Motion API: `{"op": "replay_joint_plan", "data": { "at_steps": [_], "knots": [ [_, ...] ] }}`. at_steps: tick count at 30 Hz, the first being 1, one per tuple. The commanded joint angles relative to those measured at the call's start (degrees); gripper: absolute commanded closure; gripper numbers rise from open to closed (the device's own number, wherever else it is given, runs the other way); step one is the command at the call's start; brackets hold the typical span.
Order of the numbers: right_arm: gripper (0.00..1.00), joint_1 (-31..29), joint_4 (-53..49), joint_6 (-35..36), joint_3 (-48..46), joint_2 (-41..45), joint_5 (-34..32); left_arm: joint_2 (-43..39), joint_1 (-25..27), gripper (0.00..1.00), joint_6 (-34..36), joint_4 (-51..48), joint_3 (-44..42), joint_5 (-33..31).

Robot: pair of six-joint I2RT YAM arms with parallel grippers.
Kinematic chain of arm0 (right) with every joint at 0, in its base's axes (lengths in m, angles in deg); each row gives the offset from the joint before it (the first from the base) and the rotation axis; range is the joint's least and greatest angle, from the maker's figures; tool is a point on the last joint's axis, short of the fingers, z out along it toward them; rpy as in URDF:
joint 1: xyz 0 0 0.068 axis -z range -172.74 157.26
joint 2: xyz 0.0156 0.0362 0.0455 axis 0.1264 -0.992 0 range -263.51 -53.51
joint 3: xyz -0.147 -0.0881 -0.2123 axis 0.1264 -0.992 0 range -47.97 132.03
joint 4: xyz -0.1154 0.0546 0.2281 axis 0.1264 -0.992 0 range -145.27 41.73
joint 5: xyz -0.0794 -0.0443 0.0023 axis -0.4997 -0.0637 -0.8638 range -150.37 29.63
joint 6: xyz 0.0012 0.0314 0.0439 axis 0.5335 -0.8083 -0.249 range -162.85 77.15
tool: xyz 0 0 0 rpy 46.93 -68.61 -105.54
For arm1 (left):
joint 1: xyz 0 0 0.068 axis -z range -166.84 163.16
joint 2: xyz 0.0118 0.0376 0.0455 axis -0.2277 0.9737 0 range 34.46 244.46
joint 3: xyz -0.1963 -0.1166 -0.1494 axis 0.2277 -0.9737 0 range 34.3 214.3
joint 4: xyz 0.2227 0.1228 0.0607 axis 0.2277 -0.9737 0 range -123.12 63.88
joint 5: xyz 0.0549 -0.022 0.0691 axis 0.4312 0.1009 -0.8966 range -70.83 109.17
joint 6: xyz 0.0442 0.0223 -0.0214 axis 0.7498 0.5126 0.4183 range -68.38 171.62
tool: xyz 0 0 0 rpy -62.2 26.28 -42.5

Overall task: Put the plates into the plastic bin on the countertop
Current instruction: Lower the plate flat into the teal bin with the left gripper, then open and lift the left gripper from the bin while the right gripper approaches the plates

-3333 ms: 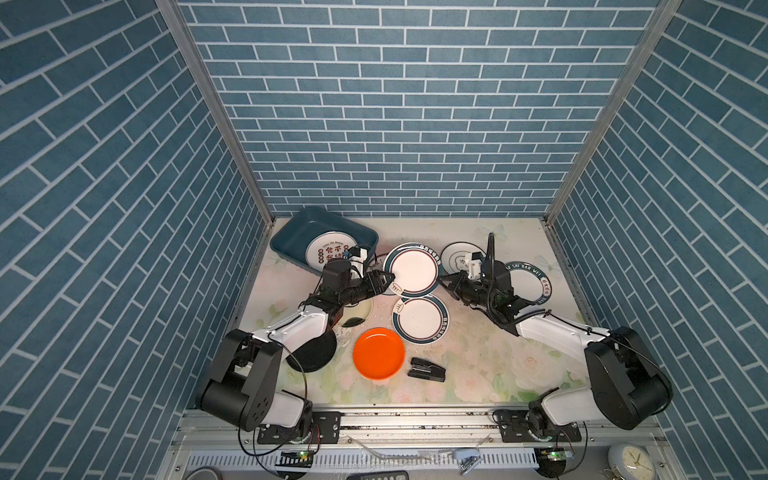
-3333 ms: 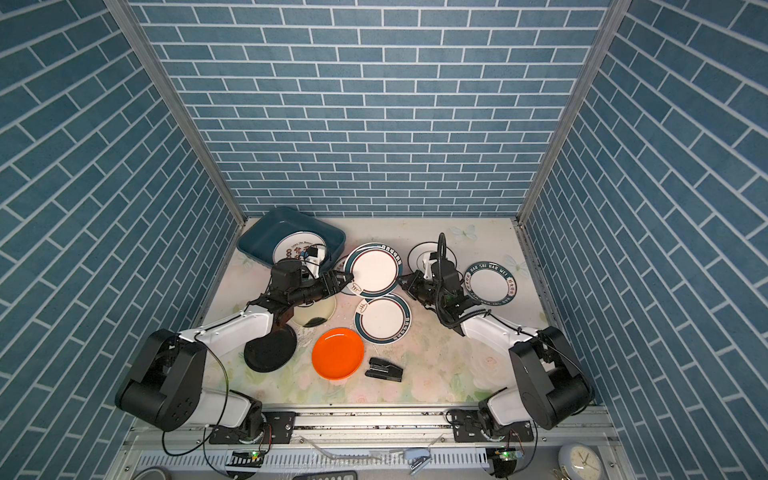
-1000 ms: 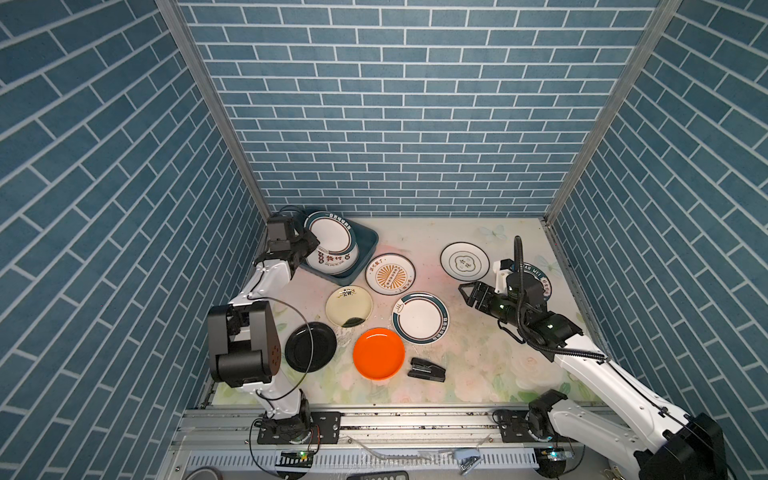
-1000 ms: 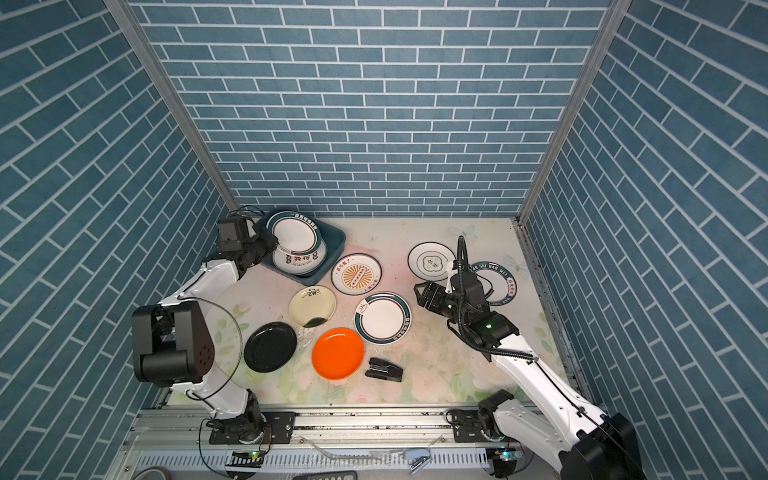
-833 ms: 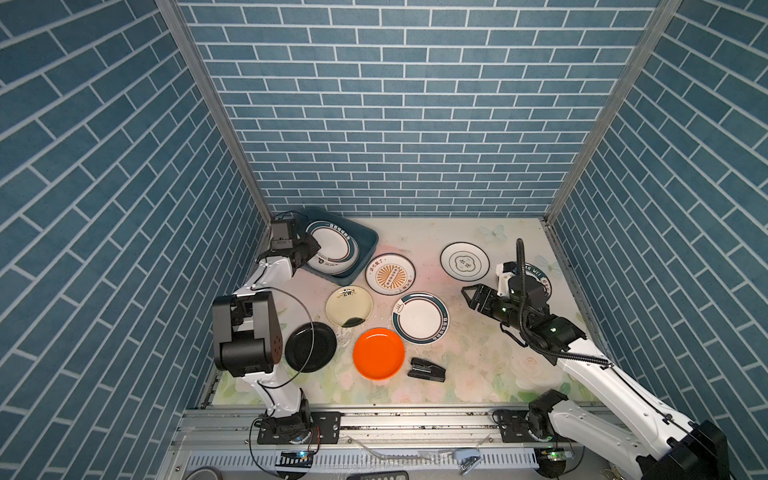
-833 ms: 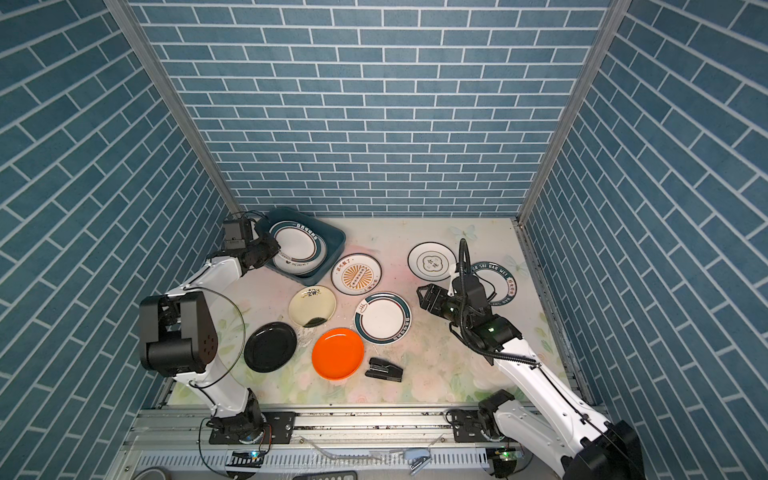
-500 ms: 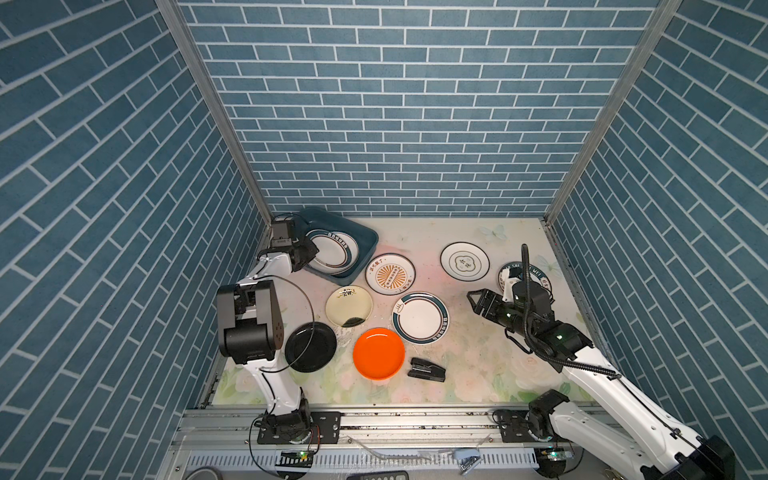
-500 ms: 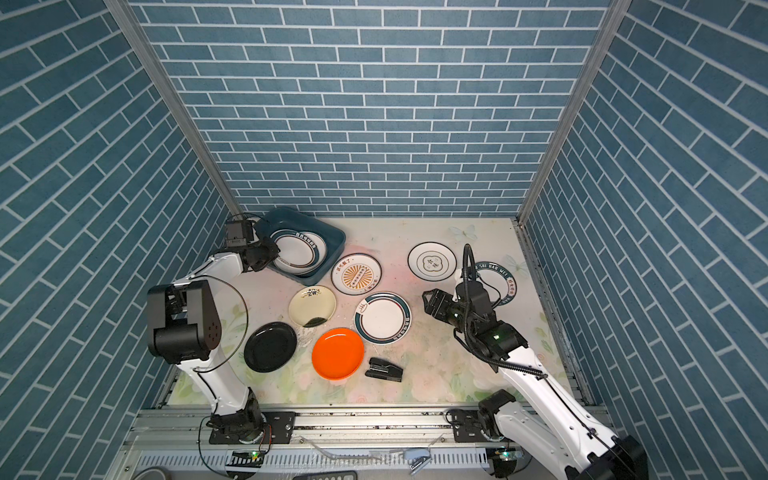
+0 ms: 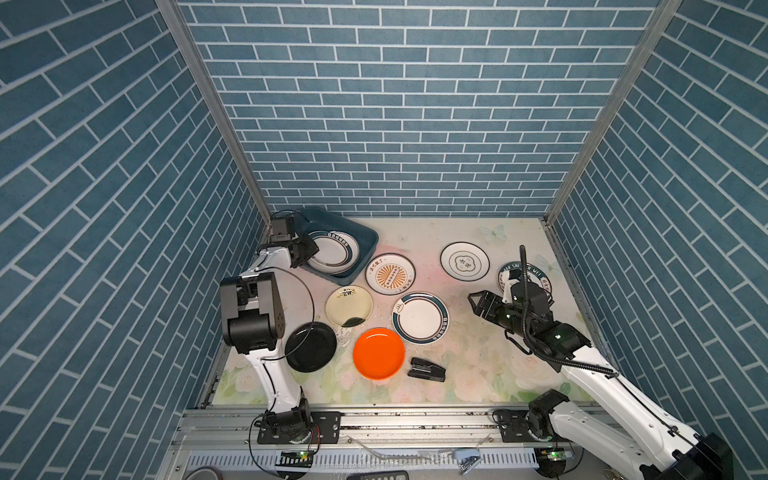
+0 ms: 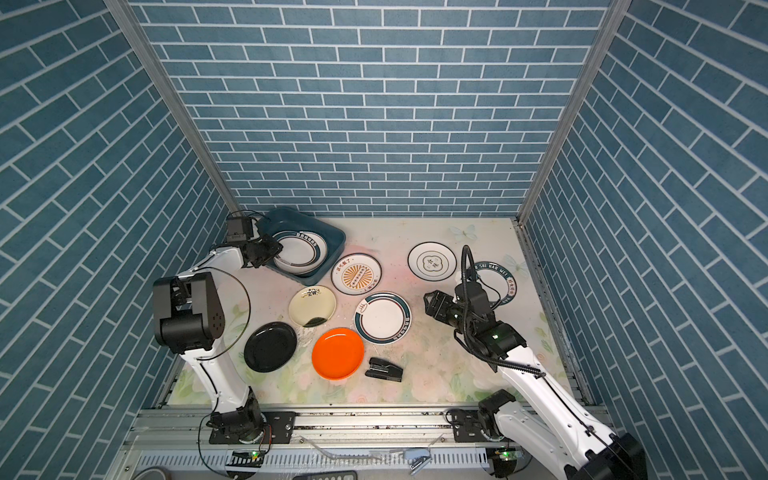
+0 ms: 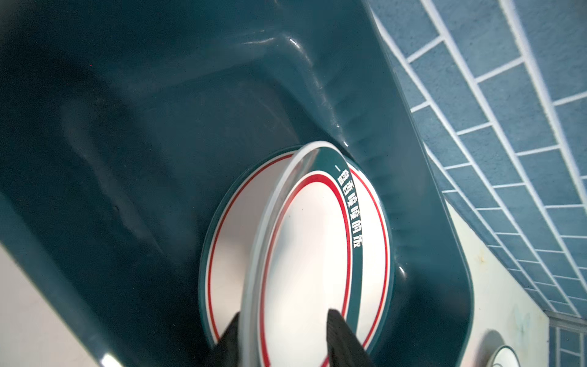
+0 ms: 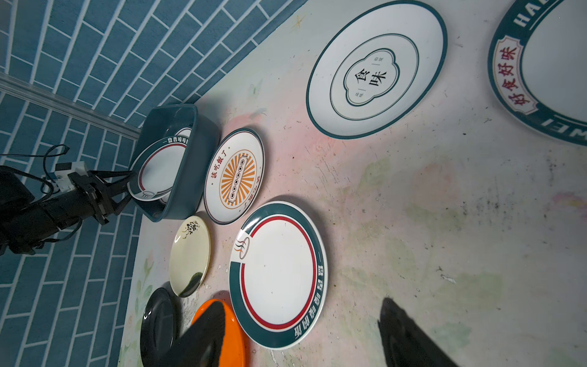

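Top view: left gripper [image 9: 311,250] sat at the plastic bin [image 9: 368,241] wall. We judged a careless retreat could drag the top plate [image 9: 332,251] out.

Left wrist: fingers [image 11: 341,336] were parted and gripped nothing. The plate rim stood between them, leaning on a lower plate [image 11: 222,241] in the bin.

Right wrist: right gripper [image 12: 301,303] was spread and empty, with a red-ringed plate [image 12: 279,273] just ahead on the countertop [image 12: 413,206].

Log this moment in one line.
teal-rimmed plate: in plastic bin, tilted on another plate | left gripper: open, fingers astride its rim | right gripper: open, empty, over countertop
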Motion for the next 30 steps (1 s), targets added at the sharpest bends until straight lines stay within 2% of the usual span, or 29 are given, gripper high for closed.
{"op": "replay_joint_plan", "data": {
  "at_steps": [1,8,11,20,30],
  "knots": [
    [0.23,0.27,-0.26,0.81,-0.32,-0.9,-0.46,0.24,-0.17,0.46,2.01,-0.33,1.62,0.43],
    [0.23,0.44,0.45,0.38,-0.27,-2.44,0.44,0.12,-0.13,0.29,2.75,0.2,2.0,1.39],
    [0.23,0.54,0.69,0.22,-0.3,-2.72,0.83,0.11,-0.14,0.02,2.86,0.43,2.21,1.86],
    [0.23,0.69,1.11,0.11,-0.34,-3.24,1.32,-2.78,-0.13,0.0,3.06,1.04,0.73,-0.17],
    [0.23,0.8,3.58,-0.15,-1.3,-6.27,4.0,-15.41,2.25,0.0,1.93,3.84,-6.7,-3.72]
  ]
}}
